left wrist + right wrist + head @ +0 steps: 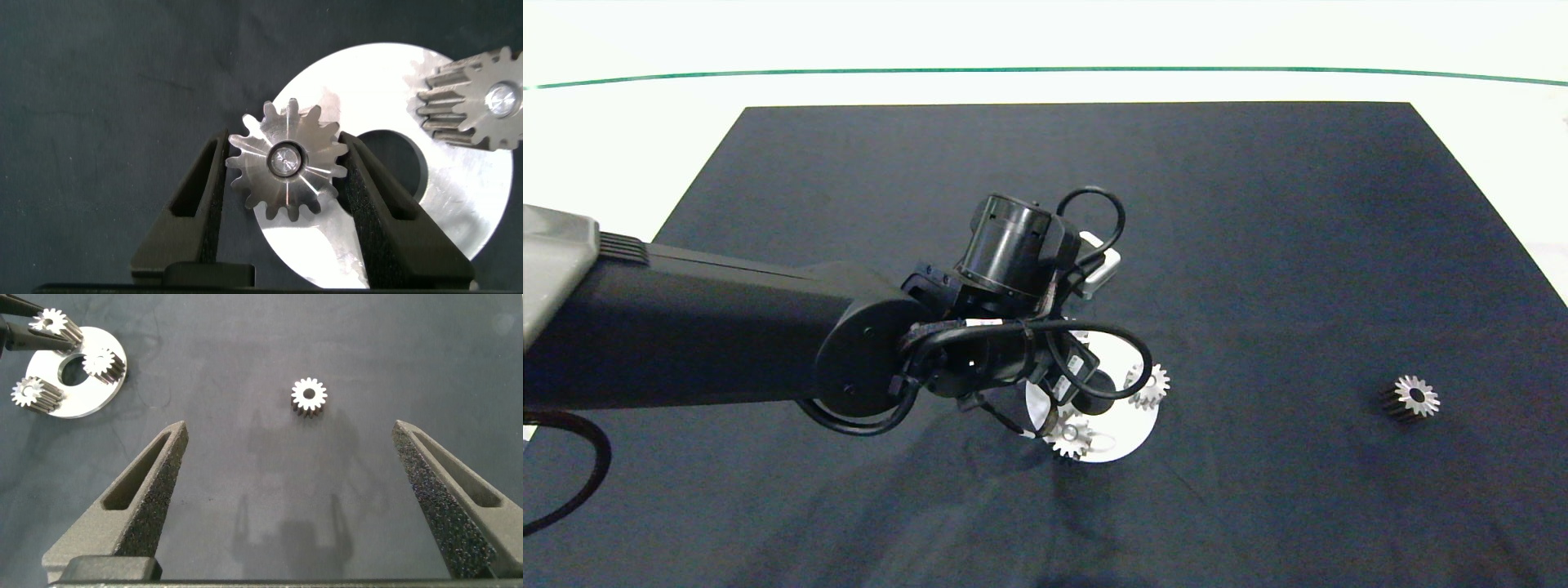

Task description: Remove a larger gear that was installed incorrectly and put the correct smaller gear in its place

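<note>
On the round steel disc, your left gripper clamps the larger gear, not yet lifted off. The smaller gear waits on the dark mat beneath your open right gripper: 2 steps remain.

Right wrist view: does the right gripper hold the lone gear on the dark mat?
No: the right gripper is wide open, the lone gear lying apart beyond it.

Silver gears, black mat
</note>
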Action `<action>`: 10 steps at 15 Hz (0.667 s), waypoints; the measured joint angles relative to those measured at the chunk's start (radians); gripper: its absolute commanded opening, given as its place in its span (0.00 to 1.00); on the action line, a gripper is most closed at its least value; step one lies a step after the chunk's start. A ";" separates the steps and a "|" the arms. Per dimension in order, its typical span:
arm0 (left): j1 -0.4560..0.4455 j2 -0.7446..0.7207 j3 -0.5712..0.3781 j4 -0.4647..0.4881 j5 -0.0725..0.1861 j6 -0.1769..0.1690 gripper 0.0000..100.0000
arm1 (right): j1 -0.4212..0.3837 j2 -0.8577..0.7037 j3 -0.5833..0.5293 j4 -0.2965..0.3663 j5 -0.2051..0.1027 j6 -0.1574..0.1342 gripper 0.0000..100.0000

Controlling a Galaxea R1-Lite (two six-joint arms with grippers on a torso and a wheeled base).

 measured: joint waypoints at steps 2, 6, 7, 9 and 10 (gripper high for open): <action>-0.002 -0.001 0.000 0.000 0.000 0.000 0.22 | 0.000 -0.003 0.000 0.001 0.000 0.000 1.00; -0.002 -0.001 0.014 -0.005 0.000 -0.003 0.22 | 0.000 -0.006 0.000 0.001 0.000 0.000 1.00; -0.002 -0.001 0.016 -0.005 0.000 -0.003 0.22 | 0.001 -0.006 0.001 0.001 0.000 0.000 1.00; -0.002 -0.001 0.018 -0.005 0.000 -0.003 0.22 | 0.001 -0.007 0.001 0.001 0.000 0.000 1.00; -0.003 0.000 0.018 -0.005 0.000 -0.003 0.22 | 0.001 -0.007 0.001 0.001 0.000 0.000 1.00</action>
